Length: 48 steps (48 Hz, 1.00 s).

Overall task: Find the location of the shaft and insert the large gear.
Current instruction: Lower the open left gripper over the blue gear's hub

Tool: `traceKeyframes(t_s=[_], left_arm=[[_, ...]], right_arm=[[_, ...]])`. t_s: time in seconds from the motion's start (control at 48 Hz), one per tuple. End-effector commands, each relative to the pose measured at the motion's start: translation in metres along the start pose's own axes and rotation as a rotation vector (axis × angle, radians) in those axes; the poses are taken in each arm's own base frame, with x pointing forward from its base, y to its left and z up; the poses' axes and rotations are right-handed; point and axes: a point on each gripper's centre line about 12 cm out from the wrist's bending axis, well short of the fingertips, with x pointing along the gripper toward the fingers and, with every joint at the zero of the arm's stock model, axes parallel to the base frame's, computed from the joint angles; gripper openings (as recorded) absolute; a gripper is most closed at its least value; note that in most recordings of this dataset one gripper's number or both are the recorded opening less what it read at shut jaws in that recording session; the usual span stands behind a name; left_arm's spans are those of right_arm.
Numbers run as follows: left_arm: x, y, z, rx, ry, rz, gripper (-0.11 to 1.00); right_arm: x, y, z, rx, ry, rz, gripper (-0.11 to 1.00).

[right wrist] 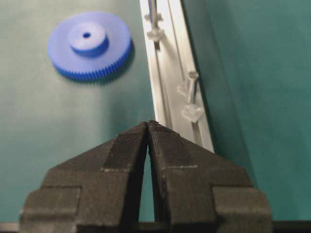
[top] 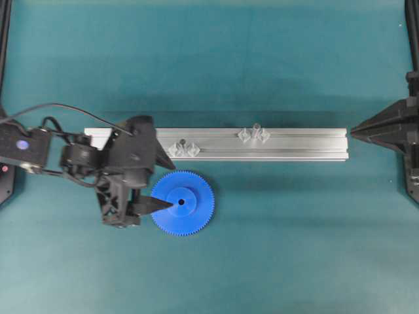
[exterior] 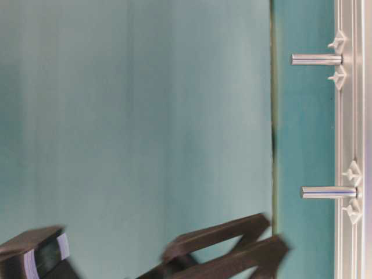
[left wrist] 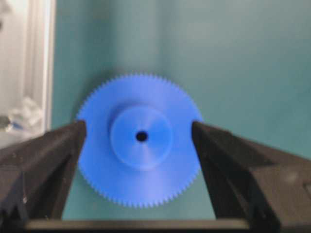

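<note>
Beside the aluminium rail [top: 216, 144], the large gear [top: 182, 203] lies flat below the left gripper's [left wrist: 138, 133] spread jaws; right gripper [right wrist: 147, 127] clenched empty off the rail's end.

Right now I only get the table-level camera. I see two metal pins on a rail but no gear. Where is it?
Observer: The large blue gear lies flat on the teal table, hub up, beside the aluminium rail, near the shaft on the overhead view's left.
Operator: Is a gripper on it?
Observer: The left gripper is open, its fingers above the gear.
Operator: And the other one?
Observer: The right gripper is shut and empty, at the rail's opposite end.
</note>
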Motion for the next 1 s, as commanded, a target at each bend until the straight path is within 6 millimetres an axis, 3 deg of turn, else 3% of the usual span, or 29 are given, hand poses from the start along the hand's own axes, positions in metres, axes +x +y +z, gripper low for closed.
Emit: traceKeyframes(t_s=[0.0, 0.396, 0.645, 0.978], left_arm=[[0.009, -0.002, 0.005, 0.007, -0.003, -0.004, 0.88], [0.050, 0.000, -0.019, 0.013, 0.138, 0.009, 0.94], [0.060, 0.001, -0.031, 0.024, 0.246, 0.020, 0.94], [0.068, -0.004, -0.029, 0.028, 0.250, 0.012, 0.94]], right_arm=[[0.001, 0.000, 0.002, 0.004, 0.006, -0.002, 0.14], [0.001, -0.001, -0.006, 0.002, 0.067, -0.009, 0.14], [0.000, -0.001, -0.007, 0.002, 0.081, -0.010, 0.14], [0.001, -0.001, -0.010, 0.003, 0.088, -0.011, 0.14]])
